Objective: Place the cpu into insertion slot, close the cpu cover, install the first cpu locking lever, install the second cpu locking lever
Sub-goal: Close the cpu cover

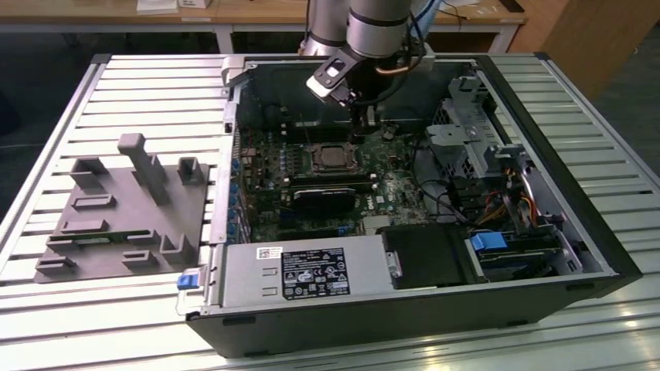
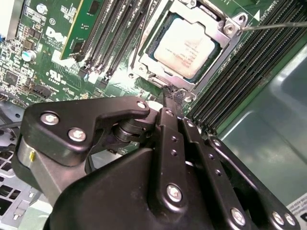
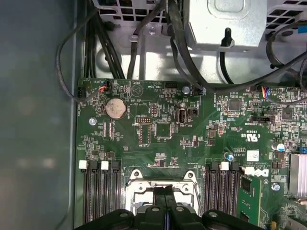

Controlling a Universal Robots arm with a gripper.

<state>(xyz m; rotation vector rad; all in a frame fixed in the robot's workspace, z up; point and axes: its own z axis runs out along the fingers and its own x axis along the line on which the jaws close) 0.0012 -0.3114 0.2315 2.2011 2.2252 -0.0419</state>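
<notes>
The cpu (image 2: 184, 48) lies flat in the insertion slot (image 3: 135, 177), silver-grey top up. The silvery cpu cover (image 2: 223, 45) rests down around it as a frame. A thin metal locking lever (image 2: 273, 25) runs from one corner of the slot out over the memory slots. My gripper (image 2: 172, 93) is shut, its black fingers pressed together with the tips at the rim of the slot, beside the cover's edge. In the exterior view the gripper (image 1: 358, 131) hangs over the far side of the slot, inside the open computer case (image 1: 577, 255).
Long black memory slots (image 2: 120, 33) flank the socket on both sides. A black fan block (image 1: 321, 197) lies nearer than the socket. Cables (image 3: 177, 43) and a drive cage (image 1: 469, 131) crowd one end. A grey fixture plate (image 1: 124, 216) sits at the exterior view's left.
</notes>
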